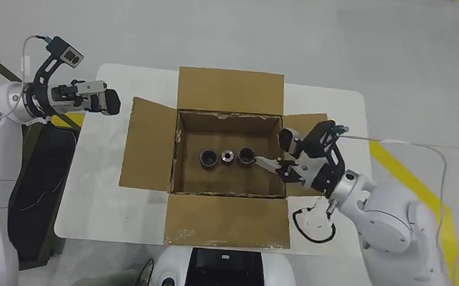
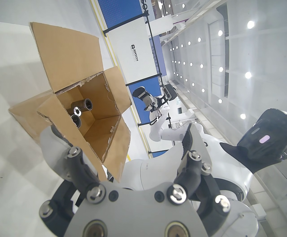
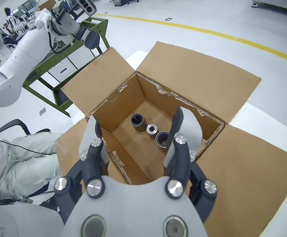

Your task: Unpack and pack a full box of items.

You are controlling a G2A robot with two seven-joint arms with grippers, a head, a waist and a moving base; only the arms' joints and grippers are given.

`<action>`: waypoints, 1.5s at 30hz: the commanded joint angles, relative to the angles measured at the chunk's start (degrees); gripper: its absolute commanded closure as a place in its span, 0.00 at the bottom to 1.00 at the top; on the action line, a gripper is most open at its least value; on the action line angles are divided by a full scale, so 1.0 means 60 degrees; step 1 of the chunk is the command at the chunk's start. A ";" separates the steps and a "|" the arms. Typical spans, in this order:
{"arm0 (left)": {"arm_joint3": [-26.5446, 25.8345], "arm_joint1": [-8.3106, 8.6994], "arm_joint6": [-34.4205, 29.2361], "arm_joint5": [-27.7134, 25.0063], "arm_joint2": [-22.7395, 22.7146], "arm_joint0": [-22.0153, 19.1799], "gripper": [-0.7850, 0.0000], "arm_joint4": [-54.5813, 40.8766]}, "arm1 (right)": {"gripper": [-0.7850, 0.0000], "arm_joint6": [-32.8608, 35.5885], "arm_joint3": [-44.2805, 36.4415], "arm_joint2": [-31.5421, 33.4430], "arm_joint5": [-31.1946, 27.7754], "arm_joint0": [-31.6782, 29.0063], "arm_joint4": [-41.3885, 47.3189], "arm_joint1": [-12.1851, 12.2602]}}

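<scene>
Inside, two dark cylinders [image 1: 210, 158], one silver ring [image 1: 228, 156], one box [image 1: 231, 88].

Row of three cylinders [image 1: 227, 156] inside the box [image 1: 231, 88], box at the table's [image 1: 94, 190] middle.

Open cardboard box [image 1: 231, 88], three upright metal cylinders [image 1: 227, 156] in a row inside

A factory-like robotics test hall is indicated by the wide pale polished floor [image 1: 298, 29] marked with a yellow line [image 1: 400, 171] at the right of the top view, rows of ceiling lamps [image 2: 248, 75], tall partition panels [image 2: 125, 44] and a green steel rack [image 3: 40, 77].
</scene>
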 commanded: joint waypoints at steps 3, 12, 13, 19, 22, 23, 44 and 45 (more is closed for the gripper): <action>0.0000 0.0000 0.0000 0.0000 0.0000 0.0000 0.00 0.0000 | 0.20 -0.0137 -0.0133 0.0710 -0.0164 -0.0720 0.0746 0.0086; 0.0000 0.0000 0.0000 0.0000 0.0000 0.0000 0.00 0.0000 | 0.18 -0.0141 -0.0025 0.1887 -0.1111 -0.2137 0.3318 0.0248; 0.0000 0.0000 0.0000 0.0000 0.0000 0.0000 0.00 0.0000 | 0.15 -0.0076 -0.0023 0.2022 -0.1198 -0.2241 0.3452 0.0270; 0.0000 0.0000 0.0000 0.0000 0.0000 0.0000 0.00 0.0000 | 0.00 0.0102 -0.0061 0.2438 -0.1605 -0.2799 0.4486 0.0362; 0.0000 0.0000 0.0000 0.0000 0.0000 0.0000 0.00 0.0000 | 0.00 0.0275 -0.0024 0.2597 -0.1728 -0.3003 0.4937 0.0410; 0.0000 0.0000 0.0000 0.0000 0.0000 0.0000 0.00 0.0000 | 0.00 0.0346 -0.0020 0.2627 -0.1763 -0.3036 0.5006 0.0422; 0.0000 0.0000 0.0000 0.0000 0.0000 0.0000 0.00 0.0000 | 0.00 0.0679 0.0108 0.2920 -0.1830 -0.3304 0.5385 0.0530; -0.0003 -0.0004 0.0074 0.0017 0.0012 0.0029 0.00 -0.0006 | 0.00 0.0679 0.0108 0.2920 -0.1830 -0.3304 0.5385 0.0530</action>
